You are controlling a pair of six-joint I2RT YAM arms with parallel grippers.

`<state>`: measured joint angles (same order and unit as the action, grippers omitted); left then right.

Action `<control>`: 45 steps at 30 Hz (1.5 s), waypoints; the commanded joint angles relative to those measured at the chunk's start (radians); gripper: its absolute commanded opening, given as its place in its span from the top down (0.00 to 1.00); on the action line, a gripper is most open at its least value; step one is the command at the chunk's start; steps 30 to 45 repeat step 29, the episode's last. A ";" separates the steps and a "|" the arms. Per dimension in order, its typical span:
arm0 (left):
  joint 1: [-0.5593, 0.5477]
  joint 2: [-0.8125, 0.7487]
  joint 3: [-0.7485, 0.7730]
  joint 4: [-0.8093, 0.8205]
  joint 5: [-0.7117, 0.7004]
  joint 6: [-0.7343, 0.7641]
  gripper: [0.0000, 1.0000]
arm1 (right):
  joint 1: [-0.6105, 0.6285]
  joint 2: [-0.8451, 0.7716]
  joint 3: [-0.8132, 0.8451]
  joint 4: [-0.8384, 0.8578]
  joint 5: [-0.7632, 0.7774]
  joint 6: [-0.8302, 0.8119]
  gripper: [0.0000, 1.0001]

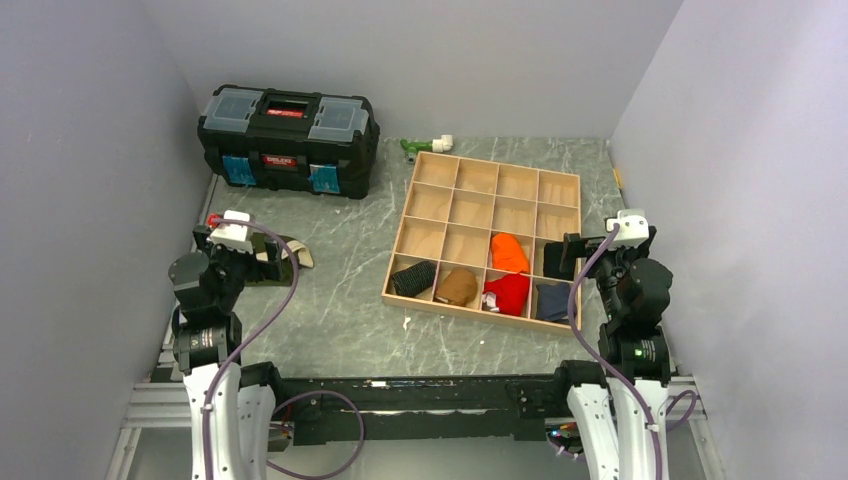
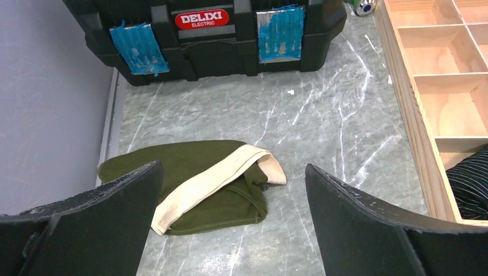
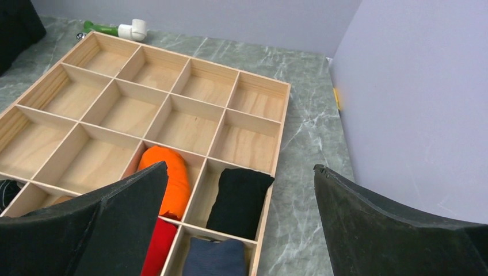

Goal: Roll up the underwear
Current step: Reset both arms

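The underwear (image 1: pixel 413 278), olive green with a cream waistband, lies on the table below the left gripper, to the left of the wooden tray (image 1: pixel 468 212). The left wrist view shows most of it. It is not rolled yet.

The left gripper (image 2: pixel 233 168) hangs with its jaws wide apart and empty over the olive green garment (image 2: pixel 190 158), short of the black toolbox (image 1: pixel 288 140). The right gripper (image 3: pixel 240 167) is just as wide and empty, above the tray's right side.

By my reading the rolling is still to be done. For the roll, the left arm is nearer. It should come straight down to the table, pinch the garment, and spread it on bare table. Then roll from 1 edge while the other claw pins.
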<state>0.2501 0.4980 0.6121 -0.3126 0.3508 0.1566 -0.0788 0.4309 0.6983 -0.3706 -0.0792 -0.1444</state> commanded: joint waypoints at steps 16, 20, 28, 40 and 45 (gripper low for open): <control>0.040 -0.021 0.035 -0.003 0.085 0.024 0.01 | -0.016 -0.014 0.013 -0.010 -0.025 -0.024 0.00; 0.049 -0.031 0.036 -0.005 0.096 0.024 0.01 | -0.016 -0.021 0.012 -0.013 -0.034 -0.025 0.00; 0.071 -0.038 0.035 -0.012 0.120 0.024 0.01 | -0.016 -0.025 0.006 -0.005 -0.027 -0.023 0.00; 0.076 -0.038 0.037 -0.013 0.125 0.024 0.01 | -0.017 -0.027 0.010 -0.007 -0.027 -0.023 0.00; 0.076 -0.038 0.037 -0.013 0.125 0.024 0.01 | -0.017 -0.027 0.010 -0.007 -0.027 -0.023 0.00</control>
